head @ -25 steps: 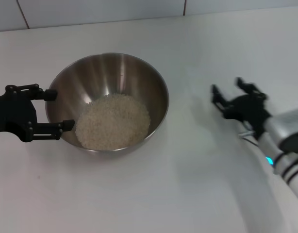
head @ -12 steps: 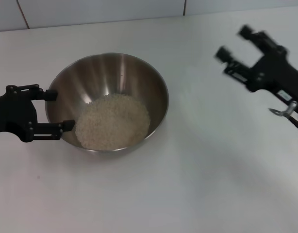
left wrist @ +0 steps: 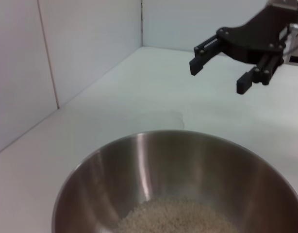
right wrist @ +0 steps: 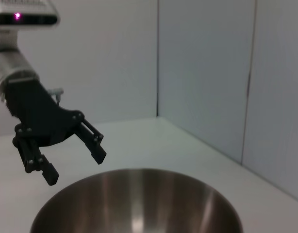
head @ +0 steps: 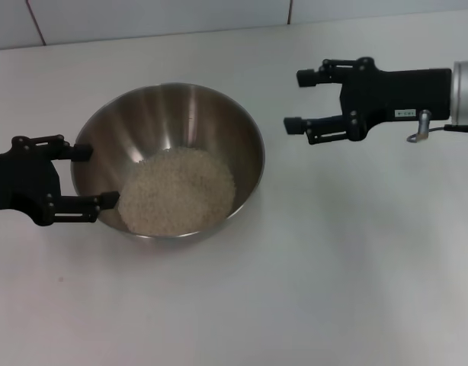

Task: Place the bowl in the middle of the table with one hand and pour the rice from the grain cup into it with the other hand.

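Note:
The steel bowl [head: 219,130] stands on the white table [head: 295,290], left of its middle, with a pale heap of rice [head: 177,191] inside. My left gripper [head: 103,174] is open, its fingertips at the bowl's left side. My right gripper [head: 293,101] is open and empty, held level above the table to the right of the bowl and pointing at it. The left wrist view shows the bowl [left wrist: 154,165], the rice [left wrist: 178,223] and the right gripper [left wrist: 217,78]. The right wrist view shows the bowl [right wrist: 139,194] and the left gripper [right wrist: 76,168]. The grain cup is out of view.
A white tiled wall [head: 158,15] runs along the table's far edge. Bare tabletop lies in front of the bowl and to its right.
My right arm has swung up from the table's right front to the far right and turned level, its open gripper now pointing left at the bowl. The bowl and left gripper have stayed put.

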`<state>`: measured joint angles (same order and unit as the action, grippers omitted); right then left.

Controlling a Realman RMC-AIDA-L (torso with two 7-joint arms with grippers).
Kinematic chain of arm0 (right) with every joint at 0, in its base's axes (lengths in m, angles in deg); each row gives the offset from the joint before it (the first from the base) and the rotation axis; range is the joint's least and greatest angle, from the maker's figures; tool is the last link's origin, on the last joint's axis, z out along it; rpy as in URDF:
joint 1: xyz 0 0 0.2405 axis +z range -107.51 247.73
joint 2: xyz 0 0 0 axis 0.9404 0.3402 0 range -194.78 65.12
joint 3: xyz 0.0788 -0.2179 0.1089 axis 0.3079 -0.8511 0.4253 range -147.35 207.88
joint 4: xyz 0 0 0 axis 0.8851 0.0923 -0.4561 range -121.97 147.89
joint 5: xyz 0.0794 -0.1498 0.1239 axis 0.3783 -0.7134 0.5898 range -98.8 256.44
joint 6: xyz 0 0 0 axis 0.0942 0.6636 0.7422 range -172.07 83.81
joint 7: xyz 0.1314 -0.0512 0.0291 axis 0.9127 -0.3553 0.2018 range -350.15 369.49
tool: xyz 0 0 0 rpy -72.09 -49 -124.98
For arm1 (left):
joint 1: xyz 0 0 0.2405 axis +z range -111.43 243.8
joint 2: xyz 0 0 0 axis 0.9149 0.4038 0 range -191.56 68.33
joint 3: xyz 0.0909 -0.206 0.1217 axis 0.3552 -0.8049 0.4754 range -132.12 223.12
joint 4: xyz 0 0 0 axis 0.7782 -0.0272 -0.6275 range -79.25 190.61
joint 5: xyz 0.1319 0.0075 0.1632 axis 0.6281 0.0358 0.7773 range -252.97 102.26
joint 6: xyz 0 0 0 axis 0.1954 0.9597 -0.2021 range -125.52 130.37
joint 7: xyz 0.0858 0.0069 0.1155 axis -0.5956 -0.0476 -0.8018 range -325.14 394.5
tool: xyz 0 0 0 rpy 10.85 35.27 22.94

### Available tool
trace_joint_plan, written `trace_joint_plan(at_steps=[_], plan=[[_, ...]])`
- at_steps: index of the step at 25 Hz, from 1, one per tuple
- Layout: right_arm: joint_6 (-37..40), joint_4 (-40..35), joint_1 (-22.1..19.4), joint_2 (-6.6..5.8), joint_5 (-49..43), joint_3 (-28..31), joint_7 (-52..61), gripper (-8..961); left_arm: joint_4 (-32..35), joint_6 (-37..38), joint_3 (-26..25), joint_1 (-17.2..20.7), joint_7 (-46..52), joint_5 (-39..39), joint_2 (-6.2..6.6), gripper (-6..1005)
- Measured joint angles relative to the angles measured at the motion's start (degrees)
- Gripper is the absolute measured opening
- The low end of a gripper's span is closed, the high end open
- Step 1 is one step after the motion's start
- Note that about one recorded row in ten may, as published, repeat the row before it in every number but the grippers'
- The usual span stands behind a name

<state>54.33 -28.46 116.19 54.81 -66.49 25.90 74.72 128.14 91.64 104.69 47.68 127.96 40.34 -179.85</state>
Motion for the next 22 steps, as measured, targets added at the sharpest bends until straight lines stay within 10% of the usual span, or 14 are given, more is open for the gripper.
trace_joint_plan(at_steps=[11,22], plan=[[-10.8,-15.0,-14.6,0.07,29.0,-46.8,15.3,813,-0.1,0.0,0.2,-0.2,0.4,0.6,-0.06,835],[-14.2,-17.1,-16.8,-0.08,31.3,-52.9,17.3,814,-0.1,-0.1,0.2,-0.4,0.3,0.7,-0.07,834]])
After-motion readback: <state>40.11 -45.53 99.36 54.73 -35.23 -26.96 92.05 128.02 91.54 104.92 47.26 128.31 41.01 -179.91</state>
